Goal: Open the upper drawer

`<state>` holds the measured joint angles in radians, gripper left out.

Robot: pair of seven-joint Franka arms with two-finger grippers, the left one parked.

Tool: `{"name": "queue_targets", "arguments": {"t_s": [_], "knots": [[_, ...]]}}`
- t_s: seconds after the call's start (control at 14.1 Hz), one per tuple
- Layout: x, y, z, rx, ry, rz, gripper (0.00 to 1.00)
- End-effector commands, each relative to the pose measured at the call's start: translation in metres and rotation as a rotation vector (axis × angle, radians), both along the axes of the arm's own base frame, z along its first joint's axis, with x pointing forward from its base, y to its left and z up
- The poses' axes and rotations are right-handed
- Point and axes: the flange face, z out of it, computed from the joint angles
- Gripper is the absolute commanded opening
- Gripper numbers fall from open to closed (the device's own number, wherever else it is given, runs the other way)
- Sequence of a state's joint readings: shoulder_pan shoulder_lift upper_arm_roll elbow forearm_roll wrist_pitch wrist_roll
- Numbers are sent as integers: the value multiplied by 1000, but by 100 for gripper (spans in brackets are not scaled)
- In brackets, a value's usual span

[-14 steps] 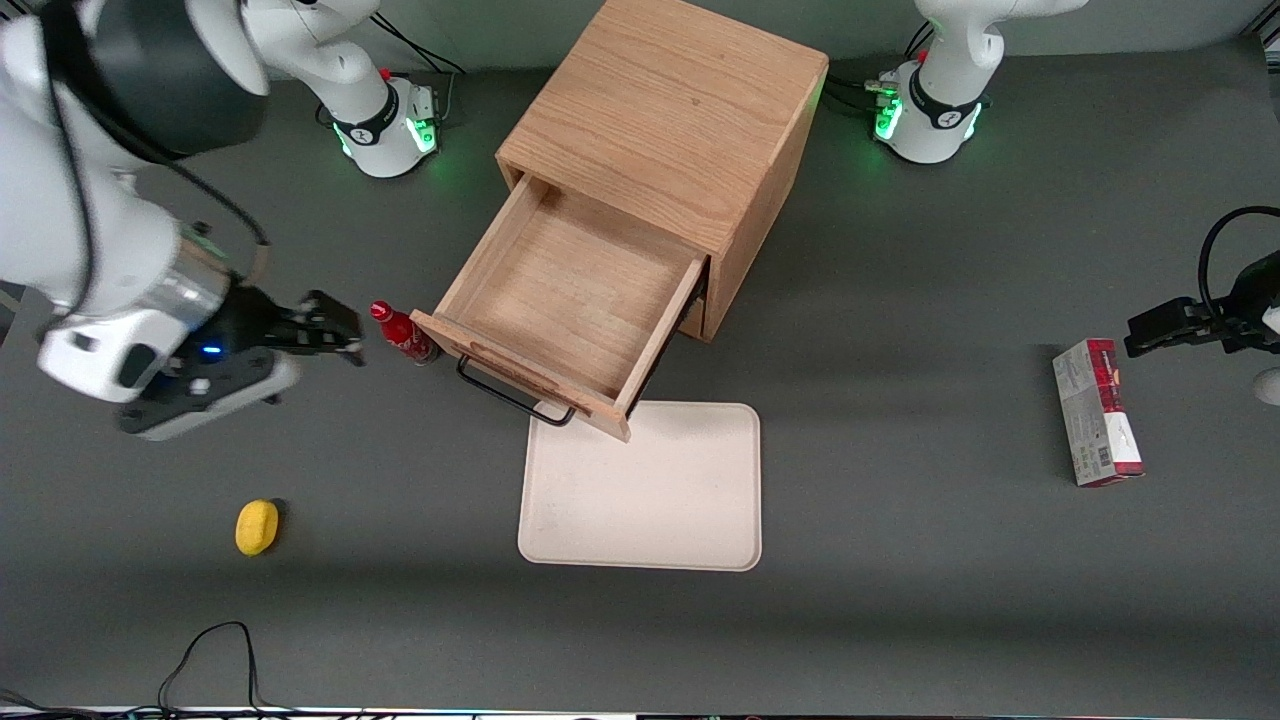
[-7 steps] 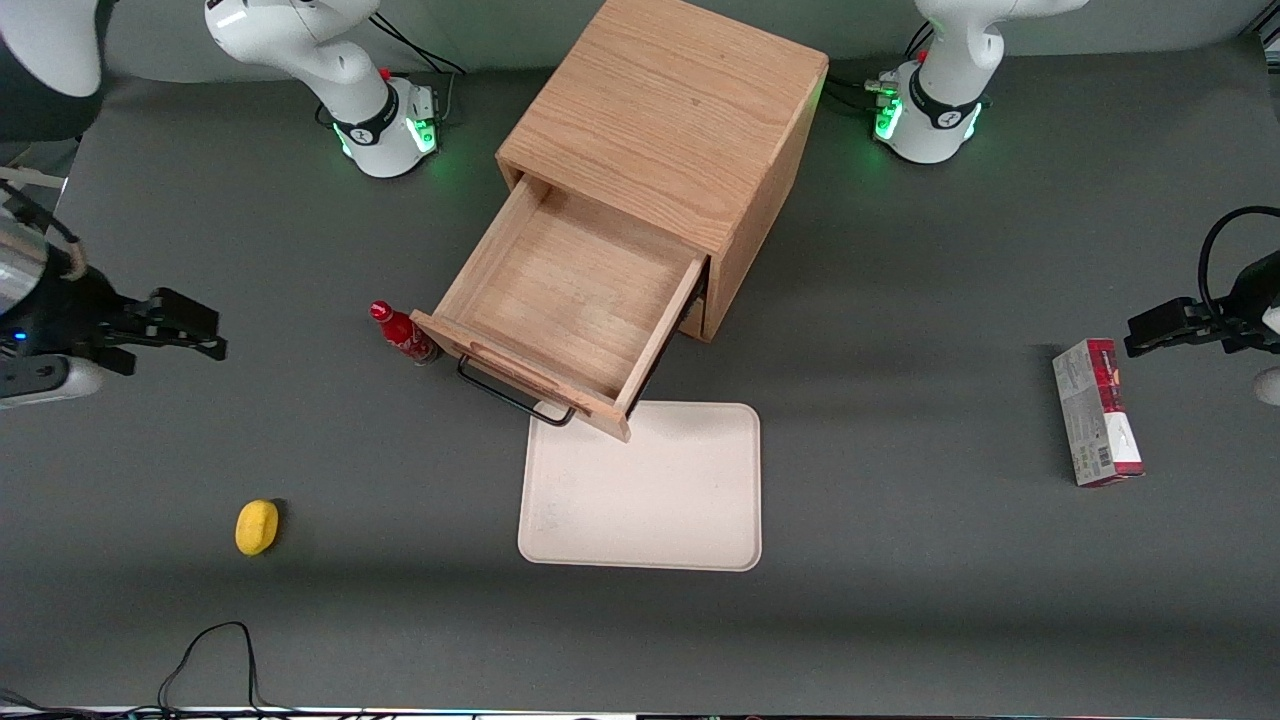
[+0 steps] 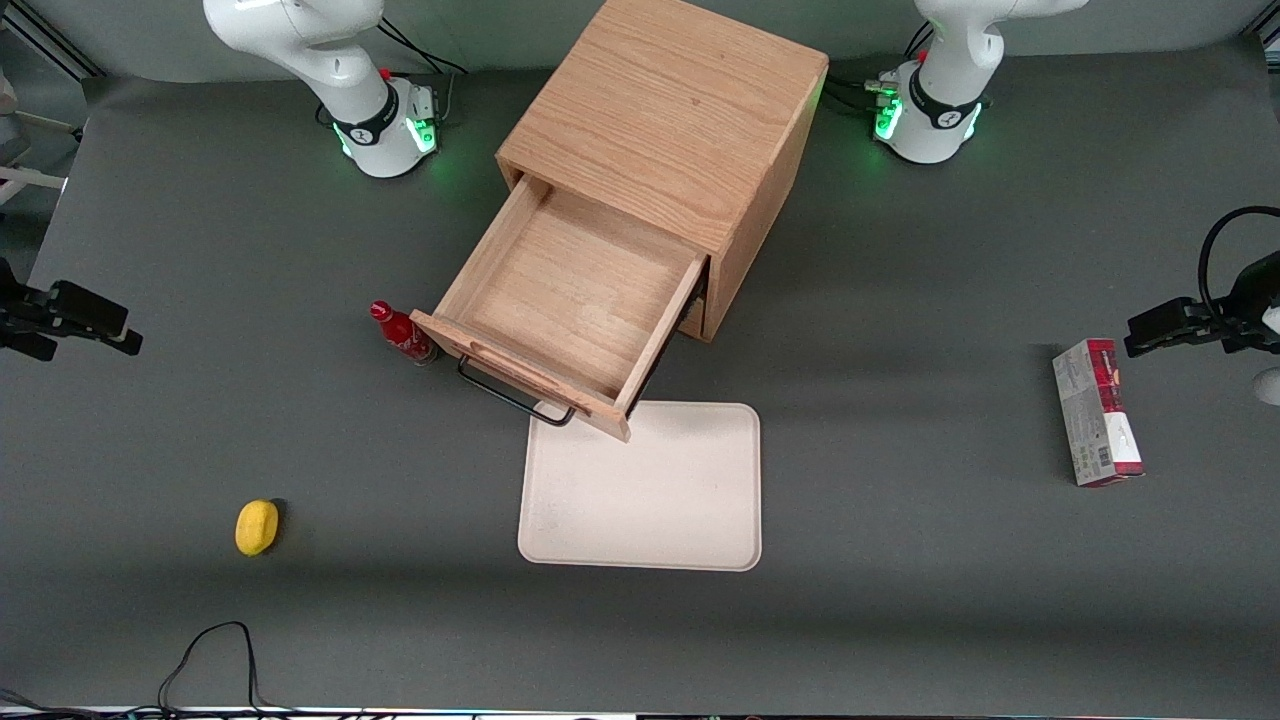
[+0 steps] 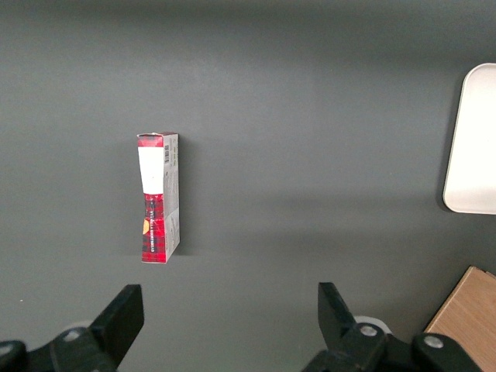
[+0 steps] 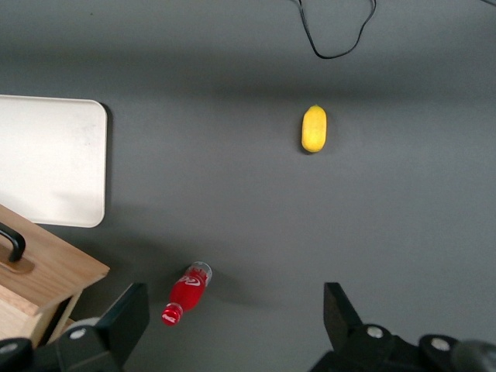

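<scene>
The gripper (image 5: 232, 325) hung empty, fingers spread, well apart from the cabinet (image 3: 665, 130). The upper drawer (image 3: 570, 300) stood pulled out. A red bottle (image 3: 402, 335) stood near the drawer's corner; any sideways knock could topple it.

Right gripper (image 5: 232, 325) hangs high over the table, wrist pointing straight down, fingers (image 5: 128, 314) spread wide apart, nothing between them, nothing touching either pad.
</scene>
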<state>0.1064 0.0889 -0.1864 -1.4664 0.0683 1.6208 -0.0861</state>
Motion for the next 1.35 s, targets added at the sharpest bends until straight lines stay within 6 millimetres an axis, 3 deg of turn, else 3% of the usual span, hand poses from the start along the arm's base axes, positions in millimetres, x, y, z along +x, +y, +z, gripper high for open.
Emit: {"name": "queue_targets", "arguments": {"t_s": [0.0,0.64,1.28], "knots": [[-22,0,-10,-11,-8,-20,100],[-8,0,-20,-64,16,-3,100],[-13,-1,-24,-80,62,-8,100]]}}
